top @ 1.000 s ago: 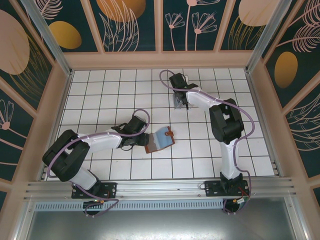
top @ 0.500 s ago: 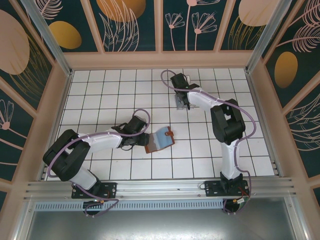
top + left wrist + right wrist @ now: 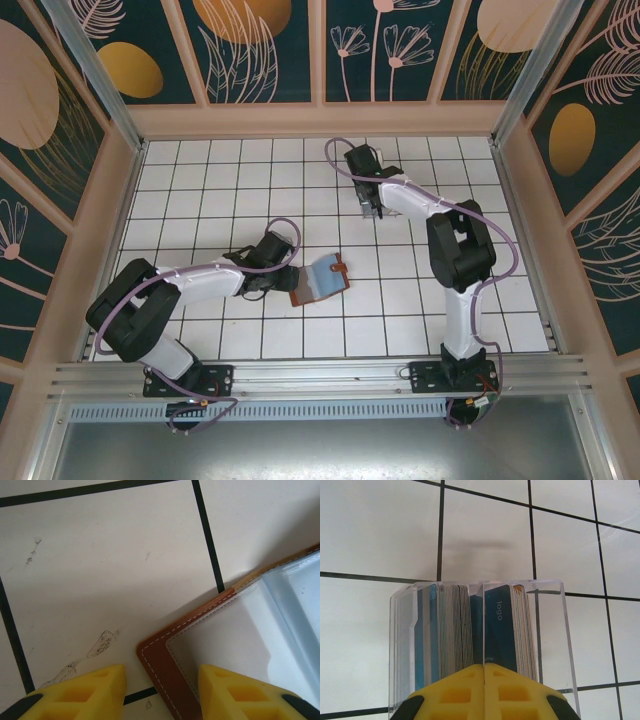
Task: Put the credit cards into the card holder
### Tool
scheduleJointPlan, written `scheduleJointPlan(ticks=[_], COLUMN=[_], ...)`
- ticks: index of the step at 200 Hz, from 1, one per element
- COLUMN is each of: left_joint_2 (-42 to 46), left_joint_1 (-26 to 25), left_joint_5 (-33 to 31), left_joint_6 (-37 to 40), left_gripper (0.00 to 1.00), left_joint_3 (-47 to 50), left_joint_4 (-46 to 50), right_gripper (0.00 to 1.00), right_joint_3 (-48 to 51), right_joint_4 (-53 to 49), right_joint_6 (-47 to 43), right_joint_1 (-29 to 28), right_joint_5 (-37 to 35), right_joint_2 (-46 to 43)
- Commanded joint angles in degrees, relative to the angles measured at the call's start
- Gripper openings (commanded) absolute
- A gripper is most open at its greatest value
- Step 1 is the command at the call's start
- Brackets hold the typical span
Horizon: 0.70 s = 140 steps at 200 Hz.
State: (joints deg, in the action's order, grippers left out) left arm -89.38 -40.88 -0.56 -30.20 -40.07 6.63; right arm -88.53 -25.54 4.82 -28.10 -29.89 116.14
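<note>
Top external view, left to right: the left arm stretches low across the white tiled table (image 3: 200,190). Its left gripper (image 3: 282,286) is at the left corner of the card holder (image 3: 322,279). The holder lies open and flat near the table's middle, pale blue pockets up, with a reddish-brown border around them.

In the left wrist view, the left gripper (image 3: 161,680) has its yellow fingers (image 3: 85,692) a moderate way apart. One is over bare tile and the other over the stitched brown edge and clear pocket of the card holder (image 3: 240,630). The holder's rounded corner sits in the gap, gripped by neither. Whether the finger presses on it cannot be told.

Farther right and toward the back of the table, well apart from the holder, the right arm bends over with its right gripper (image 3: 372,207) pointed down.

In the right wrist view, the credit cards (image 3: 455,625) stand on edge, packed inside a clear plastic box (image 3: 550,630). The blue ones are at the left and the pale ones in the middle. A dark blue card (image 3: 497,630) printed "logo" stands right of centre. The right gripper (image 3: 484,680) has its yellow fingers pressed together with no gap at the box's near side, just below that card. Whether a card edge is caught between them cannot be told.
</note>
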Motion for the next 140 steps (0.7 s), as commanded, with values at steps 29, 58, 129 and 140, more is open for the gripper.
scheduleJointPlan(ticks=[29,58,129,140], left_joint_2=[-1.3,-0.9,0.1,0.6], left_joint_1=[0.1,0.1,2.6,3.2], left_joint_5=[1.6,2.1,5.6,6.9], left_joint_6=[0.6,1.5,1.9,1.6], left_gripper=[0.44,0.45,0.45,0.46], left_joint_3=[0.1,-0.7,-1.0,-0.3], left_joint_4=[-0.9,-0.9,-0.6,-1.7], right_gripper=[0.00,0.00,0.00,0.00], right_joint_3=[2.1,7.8,21.5,24.8], right_joint_4=[-1.6,3.5,6.7,9.1], right_joint_6=[2.3,4.7,10.3,11.8], right_joint_1=[1.1,1.4,1.3,1.3], right_joint_5=[5.8,13.7,44.3,49.5], right_joint_2=[-6.0,-16.3,-29.6,-31.1])
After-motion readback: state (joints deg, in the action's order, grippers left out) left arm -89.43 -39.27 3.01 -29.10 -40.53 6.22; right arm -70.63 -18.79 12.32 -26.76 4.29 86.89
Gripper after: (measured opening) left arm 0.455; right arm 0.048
